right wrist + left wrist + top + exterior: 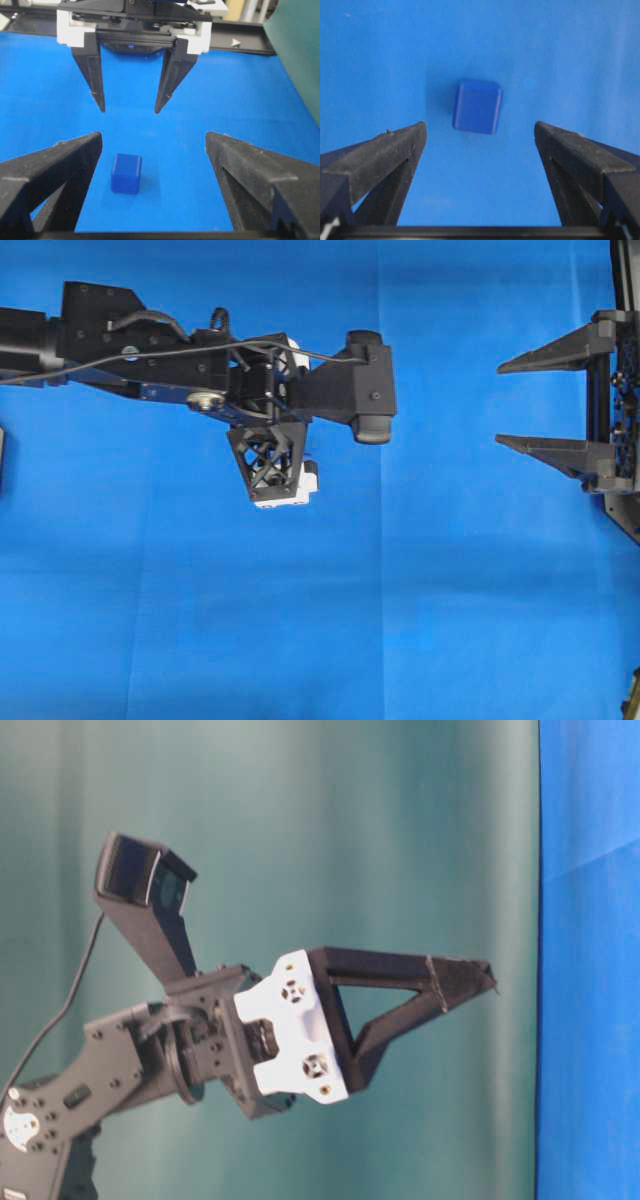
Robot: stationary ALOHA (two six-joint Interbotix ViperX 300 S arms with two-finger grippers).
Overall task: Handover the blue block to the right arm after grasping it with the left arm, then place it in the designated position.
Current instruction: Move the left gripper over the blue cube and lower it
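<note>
Your left gripper hung wide open and empty above the blue block, which sat on the cloth. The right gripper was also spread, holding nothing. The block looked slightly turned, so closing could have nudged it aside.

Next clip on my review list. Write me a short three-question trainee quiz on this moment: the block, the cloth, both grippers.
1. True or false: the left gripper already holds the blue block.
2. The block rests on: A) blue cloth B) a tray C) a plate.
3. How do the right gripper jaws stand?

Key: 1. False, it hangs open above the block. 2. A. 3. Open, holding nothing.
</note>
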